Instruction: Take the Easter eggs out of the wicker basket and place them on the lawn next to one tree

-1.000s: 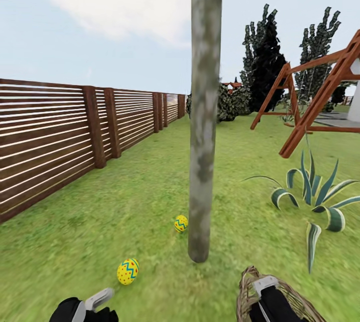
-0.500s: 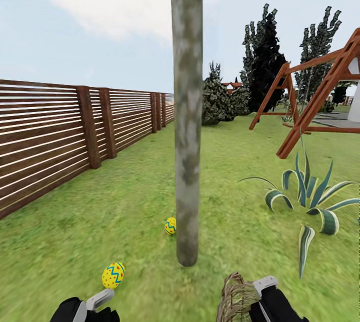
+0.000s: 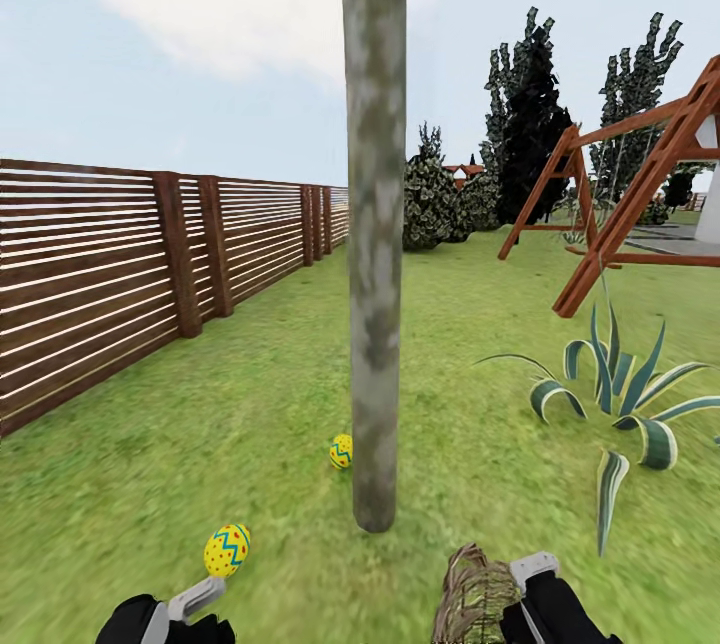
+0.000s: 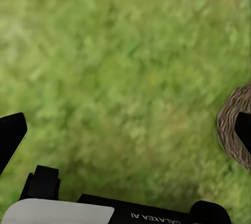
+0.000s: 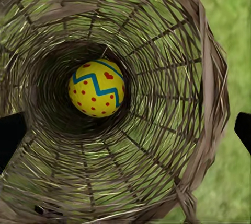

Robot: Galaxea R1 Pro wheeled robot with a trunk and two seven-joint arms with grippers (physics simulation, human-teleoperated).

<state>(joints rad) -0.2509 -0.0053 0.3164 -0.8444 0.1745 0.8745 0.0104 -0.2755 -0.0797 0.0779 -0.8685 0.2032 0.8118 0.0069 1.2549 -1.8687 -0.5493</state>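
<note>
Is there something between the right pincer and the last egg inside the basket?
Nothing visible does: the right wrist view looks straight into the wicker basket, and the egg lies alone at its bottom, with open space above it.

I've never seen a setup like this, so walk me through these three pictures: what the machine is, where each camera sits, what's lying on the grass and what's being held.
It is a simulated two-armed wheeled robot, steered by a person. The big picture is from its head, looking down over both arms. There, a tree stands on the lawn, with two eggs on the grass: one beside the trunk, another nearer the left hand. The other two pictures are from cameras near each hand. The left one looks at grass and the rim of the basket; that hand is open and empty. The right one looks into the basket, where the third egg lies. Whether the right hand grips the basket, I cannot tell.
</note>
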